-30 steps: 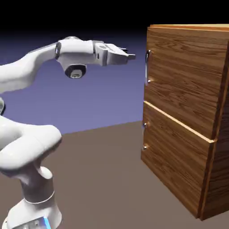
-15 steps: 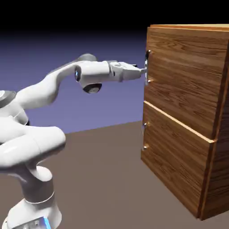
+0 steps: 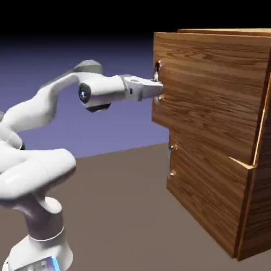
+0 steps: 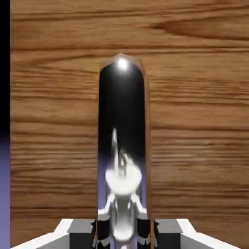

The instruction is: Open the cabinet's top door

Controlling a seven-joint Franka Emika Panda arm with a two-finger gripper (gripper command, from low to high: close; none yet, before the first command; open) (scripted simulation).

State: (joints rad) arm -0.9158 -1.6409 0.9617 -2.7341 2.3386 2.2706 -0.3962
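The cabinet [image 3: 249, 174] of brown wood grain stands at the exterior view's right. Its top door [image 3: 211, 95] stands swung out from the cabinet's front at its handle edge. A silver bar handle [image 3: 157, 69] runs along the door's left edge. My gripper [image 3: 157, 89] is shut on that handle, the arm reaching level from the left. In the hand view the handle [image 4: 122, 146] fills the middle as a shiny bar against the door's wood [image 4: 194, 121], with my fingertips [image 4: 80, 228] on either side of it at the bottom.
Below the top door sits a shorter lower door [image 3: 204, 196] with its own small handle [image 3: 171, 161], lying flush with the cabinet front. The brown table [image 3: 116, 211] spreads out before the cabinet, and the robot's base [image 3: 37, 238] stands at the lower left.
The gripper reached the handle and shut on it. It then drew back to the left, and the top door's handle edge came out from the cabinet front.
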